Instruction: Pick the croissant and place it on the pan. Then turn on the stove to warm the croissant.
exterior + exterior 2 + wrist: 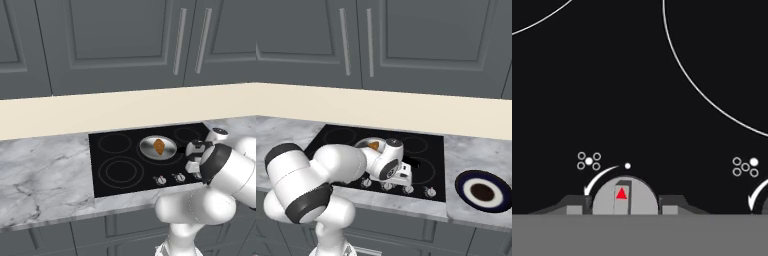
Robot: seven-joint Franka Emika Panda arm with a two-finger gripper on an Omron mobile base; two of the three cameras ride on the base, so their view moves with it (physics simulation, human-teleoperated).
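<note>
While the hand view looks along the black glass, the end effector (625,209) sits closed around a small silver knob (625,196), one dark fingertip (576,206) on each side of it and touching it.

Item, knob: round, grey, marked with a red triangle; a curved white arrow and a cluster of small white dots are printed just beyond it on the glass. A second arrow and dot cluster lie off to one side of the end effector, at that view's edge.

Item, stove (107,175): flat black cooktop with thin grey ring marks, set into the marbled grey bench (45,175). The end effector reaches down to its front knob row.

Item, pan (149,148): shiny, round, on the centre burner, beyond the end effector and well apart from it.

Item, croissant (159,146): golden-orange, lying inside the pan. From the right base view a small patch of it (374,145) shows just behind the wrist.

Item, plate (464,181): dark blue rim, white ring, dark centre; on the bench past the stove's edge, well apart from the end effector.

Item, cabinets (115,40): grey doors with long handles, above and behind.
</note>
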